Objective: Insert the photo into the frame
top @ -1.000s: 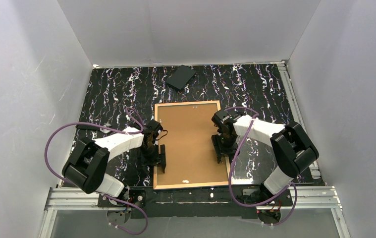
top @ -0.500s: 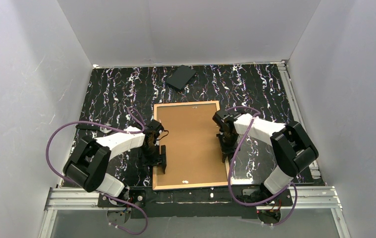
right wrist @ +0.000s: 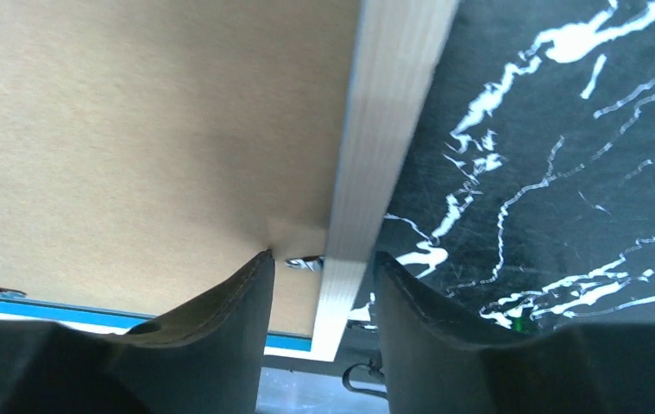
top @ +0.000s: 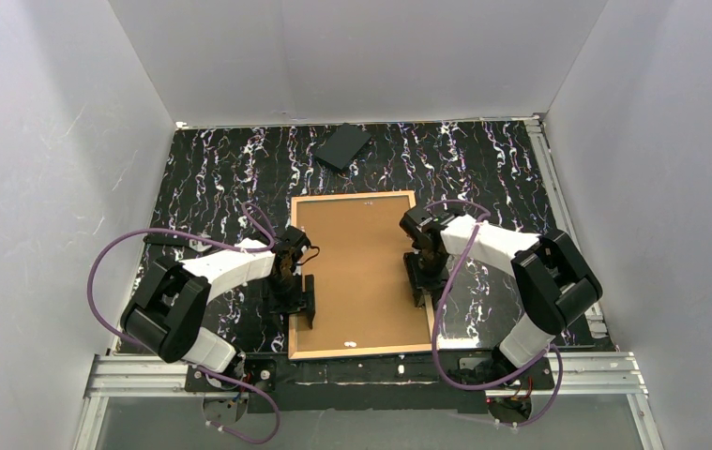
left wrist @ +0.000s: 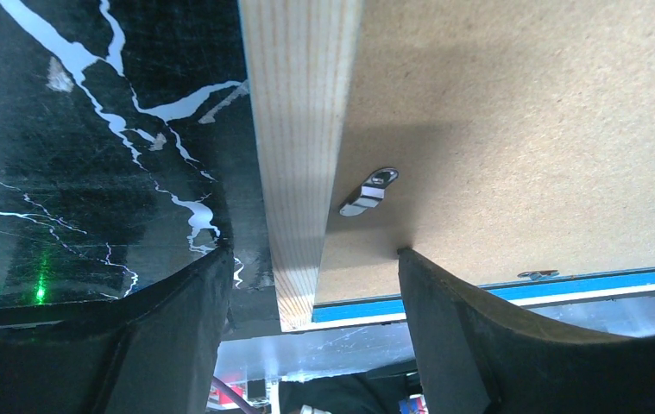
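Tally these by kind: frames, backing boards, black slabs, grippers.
frame: 1
backing board: 1
black slab: 1
grippers: 2, the left gripper and the right gripper
Total: 5

White walls (top: 352,56), black white-veined tabletop (top: 230,169), aluminium front rail (top: 605,366)

The frame (top: 356,352) is laid flat with its tan wood face up, on the near side of the small black slab (top: 342,146) and apart from it, its long sides running away from the slab. A brown backing board (top: 356,272) is seated within its thin rails. Bright blue is seen along one end rail in the wrist views, and a small metal tab (left wrist: 368,191) is turned over the board.
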You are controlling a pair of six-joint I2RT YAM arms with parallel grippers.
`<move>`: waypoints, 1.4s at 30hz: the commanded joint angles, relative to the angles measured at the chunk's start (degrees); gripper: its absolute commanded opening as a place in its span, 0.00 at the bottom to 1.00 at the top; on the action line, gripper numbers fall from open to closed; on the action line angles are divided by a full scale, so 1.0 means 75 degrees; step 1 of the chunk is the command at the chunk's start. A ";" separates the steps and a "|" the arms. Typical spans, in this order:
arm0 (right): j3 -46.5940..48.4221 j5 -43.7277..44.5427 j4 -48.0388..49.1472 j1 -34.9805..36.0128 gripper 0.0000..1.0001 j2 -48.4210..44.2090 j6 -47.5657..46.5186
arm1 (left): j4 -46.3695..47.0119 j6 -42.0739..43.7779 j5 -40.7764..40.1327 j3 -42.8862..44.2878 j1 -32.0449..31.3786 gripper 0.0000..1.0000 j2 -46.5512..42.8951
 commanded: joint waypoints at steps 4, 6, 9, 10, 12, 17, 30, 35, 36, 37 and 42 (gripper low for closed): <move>0.0152 -0.0155 0.0497 0.0094 0.66 -0.0350 0.0106 | -0.0522 0.0075 -0.0458 -0.0274 -0.0122 0.69 0.0165; 0.0137 -0.0148 0.0530 0.0036 0.66 -0.0323 0.0158 | -0.0532 0.0106 -0.0505 -0.0275 -0.0121 0.68 0.0104; 0.0082 -0.0155 0.0627 -0.0035 0.65 -0.0229 0.0192 | -0.0580 0.0188 -0.0617 -0.0206 -0.0122 0.69 0.0002; 0.0054 -0.0158 0.0673 -0.0069 0.65 -0.0199 0.0204 | -0.0613 0.0201 -0.0677 -0.0162 -0.0122 0.70 -0.0038; 0.0004 -0.0187 0.0749 -0.0124 0.62 -0.0132 0.0229 | -0.0718 0.0250 -0.0921 -0.0047 -0.0116 0.74 -0.0094; -0.0058 -0.0238 0.0841 -0.0179 0.45 -0.0019 0.0239 | -0.0997 0.0418 -0.1367 0.0451 -0.0122 0.84 -0.0136; -0.0083 -0.0262 0.0787 -0.0191 0.30 -0.0083 0.0162 | -0.0810 0.0713 -0.1717 0.0501 -0.0122 0.80 0.0025; -0.0077 -0.0259 0.0731 -0.0215 0.31 -0.0252 0.0119 | -0.0708 0.0898 -0.1809 0.0343 -0.0117 0.75 -0.0068; -0.0077 -0.0263 0.0734 -0.0229 0.31 -0.0277 0.0127 | -0.0664 0.0926 -0.1798 0.0328 -0.0111 0.72 -0.0107; -0.0066 -0.0283 0.0723 -0.0237 0.31 -0.0286 0.0115 | -0.0616 0.0957 -0.1766 0.0302 -0.0106 0.69 -0.0134; -0.0059 -0.0319 0.0745 -0.0255 0.30 -0.0201 0.0085 | -0.0508 0.1174 -0.1683 0.0274 -0.0075 0.45 -0.0176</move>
